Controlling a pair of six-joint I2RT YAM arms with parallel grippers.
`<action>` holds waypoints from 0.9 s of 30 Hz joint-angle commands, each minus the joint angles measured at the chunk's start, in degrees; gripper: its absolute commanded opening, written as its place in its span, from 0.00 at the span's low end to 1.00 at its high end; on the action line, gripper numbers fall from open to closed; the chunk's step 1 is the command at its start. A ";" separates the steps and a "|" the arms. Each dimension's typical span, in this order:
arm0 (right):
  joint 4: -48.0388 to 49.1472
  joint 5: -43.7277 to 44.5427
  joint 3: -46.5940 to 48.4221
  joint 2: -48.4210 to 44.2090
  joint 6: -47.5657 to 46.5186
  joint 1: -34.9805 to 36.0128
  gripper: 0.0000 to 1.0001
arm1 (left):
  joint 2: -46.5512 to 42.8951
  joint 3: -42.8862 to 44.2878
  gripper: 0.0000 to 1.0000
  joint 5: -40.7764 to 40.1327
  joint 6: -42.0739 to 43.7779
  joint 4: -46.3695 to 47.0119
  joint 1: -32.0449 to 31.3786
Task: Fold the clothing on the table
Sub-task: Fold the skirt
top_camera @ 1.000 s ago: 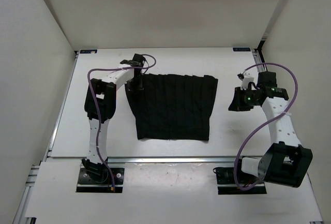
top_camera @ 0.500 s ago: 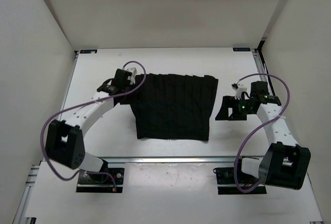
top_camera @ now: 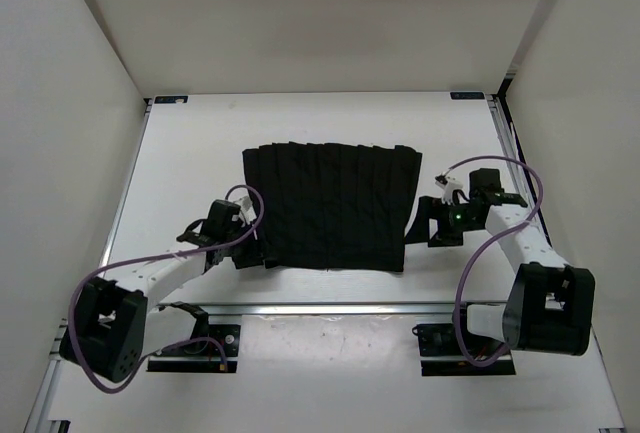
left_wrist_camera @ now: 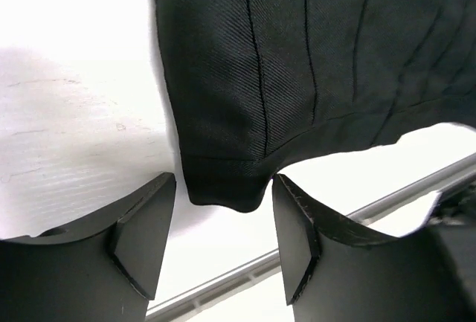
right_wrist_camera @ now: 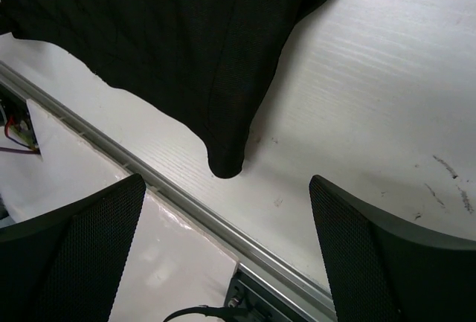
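Between the parted jaws of the left pincer (left_wrist_camera: 223, 192) lies one near corner of the clothing (left_wrist_camera: 297, 54), not yet gripped. The right pincer (right_wrist_camera: 227, 181) gapes wide and empty just before the other corner, both seemingly placed to lift that hem off the table (top_camera: 190, 143).

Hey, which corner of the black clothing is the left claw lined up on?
The near-left corner of the clothing, beside the front rail; the left claw frames it.

The clothing (top_camera: 335, 208) is plain black with thin pleat lines, and the table (top_camera: 200, 143) is white, faintly scuffed.
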 commanded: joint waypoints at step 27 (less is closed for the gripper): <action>3.14 -5.40 -0.53 14.80 -2.49 3.60 0.74 | -25.80 -23.51 0.52 4.60 -16.10 9.08 4.35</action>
